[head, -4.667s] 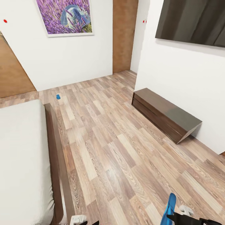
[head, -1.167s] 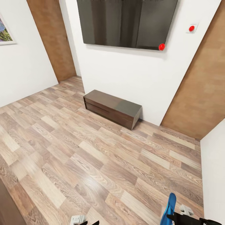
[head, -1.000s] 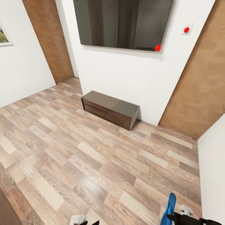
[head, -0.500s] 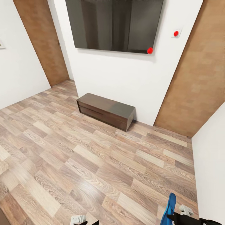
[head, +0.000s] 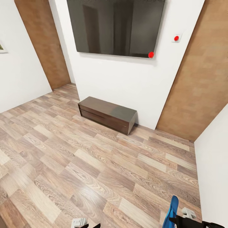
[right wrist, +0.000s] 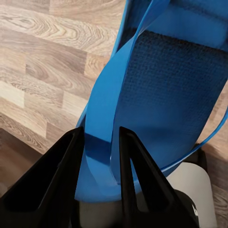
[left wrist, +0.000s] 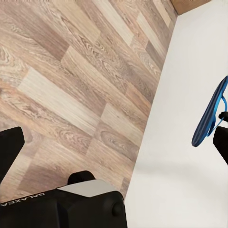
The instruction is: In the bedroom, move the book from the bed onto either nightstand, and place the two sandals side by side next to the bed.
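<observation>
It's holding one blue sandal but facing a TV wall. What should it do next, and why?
Probably turn the base around, keeping the right pincer shut on the sandal. Ahead are the bench cabinet and wall screen, not a bed to set it beside.

Legible text: one item. White capitals "GALAXEA", seen upside down and cut off by the picture's edge, printed on black gripper housing (left wrist: 57, 209) in left wrist view. Nothing else readable.
</observation>
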Robot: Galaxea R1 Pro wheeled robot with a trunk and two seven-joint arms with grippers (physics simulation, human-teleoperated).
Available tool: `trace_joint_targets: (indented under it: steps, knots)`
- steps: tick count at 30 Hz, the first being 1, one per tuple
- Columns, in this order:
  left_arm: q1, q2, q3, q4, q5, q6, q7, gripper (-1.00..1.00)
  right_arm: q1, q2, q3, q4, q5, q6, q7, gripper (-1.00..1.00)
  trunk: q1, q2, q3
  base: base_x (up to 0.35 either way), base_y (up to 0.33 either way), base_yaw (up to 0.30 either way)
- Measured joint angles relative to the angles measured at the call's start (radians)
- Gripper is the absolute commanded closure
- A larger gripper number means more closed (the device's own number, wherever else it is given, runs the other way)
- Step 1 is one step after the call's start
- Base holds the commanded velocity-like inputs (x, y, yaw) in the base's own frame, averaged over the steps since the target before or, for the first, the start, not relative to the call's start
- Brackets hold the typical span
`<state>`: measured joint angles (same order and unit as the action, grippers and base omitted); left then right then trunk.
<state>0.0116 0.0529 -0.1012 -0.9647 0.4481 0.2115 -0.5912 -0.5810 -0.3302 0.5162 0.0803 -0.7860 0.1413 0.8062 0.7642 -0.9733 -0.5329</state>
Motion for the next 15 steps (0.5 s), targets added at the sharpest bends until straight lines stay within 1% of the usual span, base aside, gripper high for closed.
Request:
trace_joint_targets:
  steps: [15]
  knots:
    - [0.000,0.000,0.000,0.000,0.000,0.000,0.000,-1.00,0.001,-0.001,0.000,0.000,0.000,0.000,0.000,1.00,0.000,0.000,0.024,0.000,0.000,0.000]
